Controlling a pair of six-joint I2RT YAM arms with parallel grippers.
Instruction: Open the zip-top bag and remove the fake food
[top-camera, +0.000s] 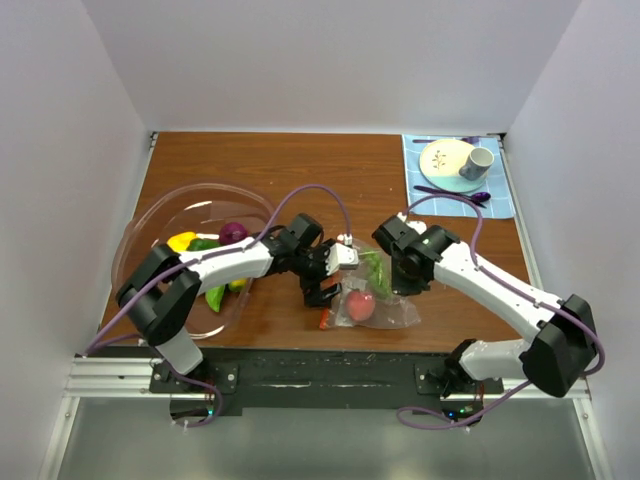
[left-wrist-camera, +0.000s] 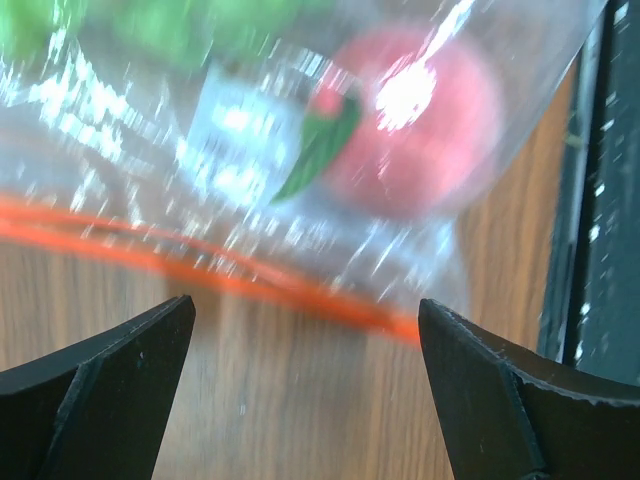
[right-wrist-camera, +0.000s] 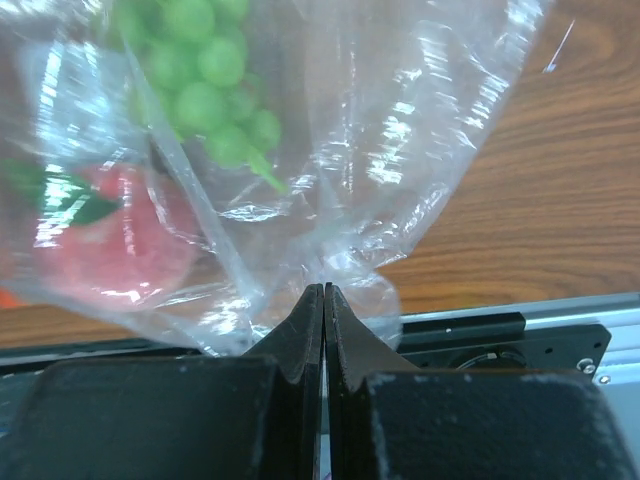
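The zip-top bag (top-camera: 388, 313) lies near the table's front edge, between the two arms. Inside it are a pink-red fruit (top-camera: 361, 304) and green grapes (top-camera: 378, 270). My left gripper (top-camera: 322, 292) stands open at the bag's left end. In the left wrist view the orange zip strip (left-wrist-camera: 250, 272) runs just ahead of the open gripper (left-wrist-camera: 305, 320), with the white label (left-wrist-camera: 240, 125) and the pink-red fruit (left-wrist-camera: 425, 120) behind it. My right gripper (right-wrist-camera: 324, 288) is shut on a fold of the bag's plastic (right-wrist-camera: 400, 150), beside the grapes (right-wrist-camera: 205, 90) and the fruit (right-wrist-camera: 110, 240).
A large clear bowl (top-camera: 190, 190) at the left holds a yellow piece (top-camera: 182, 240), a purple one (top-camera: 234, 232) and green ones (top-camera: 215, 297). A blue mat (top-camera: 505, 205) at the back right carries a plate, a cup and a purple spoon. The black rail (top-camera: 320, 365) borders the table's front.
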